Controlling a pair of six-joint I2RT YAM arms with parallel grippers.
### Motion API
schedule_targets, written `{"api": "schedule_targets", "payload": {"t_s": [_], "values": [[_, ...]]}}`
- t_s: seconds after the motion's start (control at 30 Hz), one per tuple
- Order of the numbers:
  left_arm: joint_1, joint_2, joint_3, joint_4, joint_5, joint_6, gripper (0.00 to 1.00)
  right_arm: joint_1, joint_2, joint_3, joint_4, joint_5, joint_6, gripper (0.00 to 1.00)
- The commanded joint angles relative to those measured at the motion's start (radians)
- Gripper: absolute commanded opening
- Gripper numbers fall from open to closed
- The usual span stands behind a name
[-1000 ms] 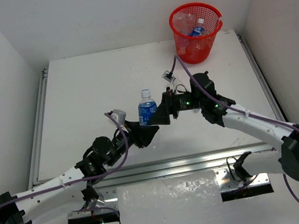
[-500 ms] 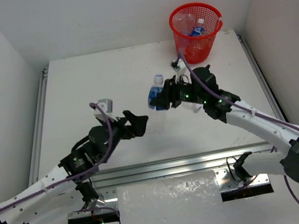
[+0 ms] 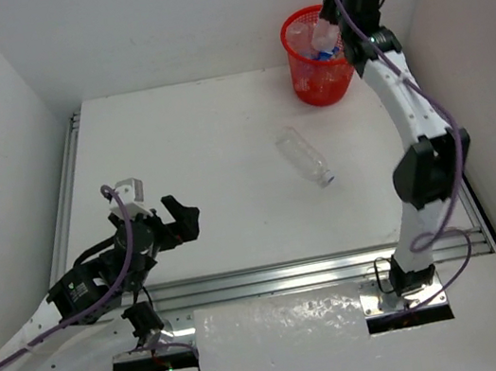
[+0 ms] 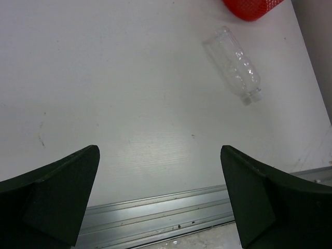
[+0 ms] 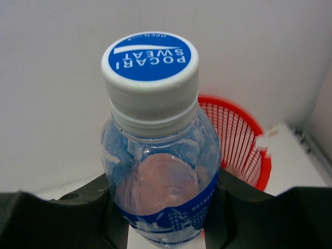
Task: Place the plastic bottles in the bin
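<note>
Jaws of the right gripper (image 5: 165, 207) clamp a blue-labelled bottle (image 5: 158, 171) at its middle. Right arm (image 3: 403, 110) stands extended, near upright, with the gripper raised over the bin (image 3: 308, 88). Left gripper (image 4: 161, 197) is spread wide; left arm (image 3: 84, 291) is folded low, near-left. One plain bottle (image 3: 305, 157) lies on the table (image 3: 171, 132), apart from the bin.

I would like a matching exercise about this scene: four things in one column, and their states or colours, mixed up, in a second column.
Things
1. blue-label bottle
2. plain bottle
3. bin
4. left gripper

States
A. open, empty
B. lying on its side
C. held by the right gripper
D. red mesh

Pairs: 1-C; 2-B; 3-D; 4-A
</note>
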Motion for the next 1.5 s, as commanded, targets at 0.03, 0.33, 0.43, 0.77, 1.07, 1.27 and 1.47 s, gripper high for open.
{"api": "schedule_targets", "payload": {"t_s": [0.03,0.33,0.43,0.77,1.07,1.27,1.47], "values": [[0.017,0.021,-0.024,0.048,0.05,0.073,1.0,-0.024,0.323,0.498,-0.056,0.122,-0.163,0.0],[0.033,0.041,-0.023,0.052,0.064,0.081,1.0,-0.07,0.446,0.478,0.04,0.009,-0.141,0.79],[0.033,0.041,-0.026,0.061,0.076,0.087,1.0,-0.071,0.434,0.549,0.004,-0.003,-0.16,0.99],[0.049,0.003,-0.012,0.018,0.019,0.04,1.0,-0.061,0.016,0.272,-0.212,-0.249,-0.151,0.99],[0.065,-0.092,-0.027,0.034,0.027,0.035,1.0,0.14,-0.229,-0.258,-0.366,-0.355,-0.312,0.98],[0.065,-0.081,-0.029,0.044,0.054,0.052,1.0,0.17,-0.084,-0.306,-0.342,-0.321,-0.318,0.97],[0.065,-0.101,-0.034,0.057,0.074,0.063,1.0,0.209,0.235,-0.083,-0.47,-0.284,-0.374,0.97]]}}
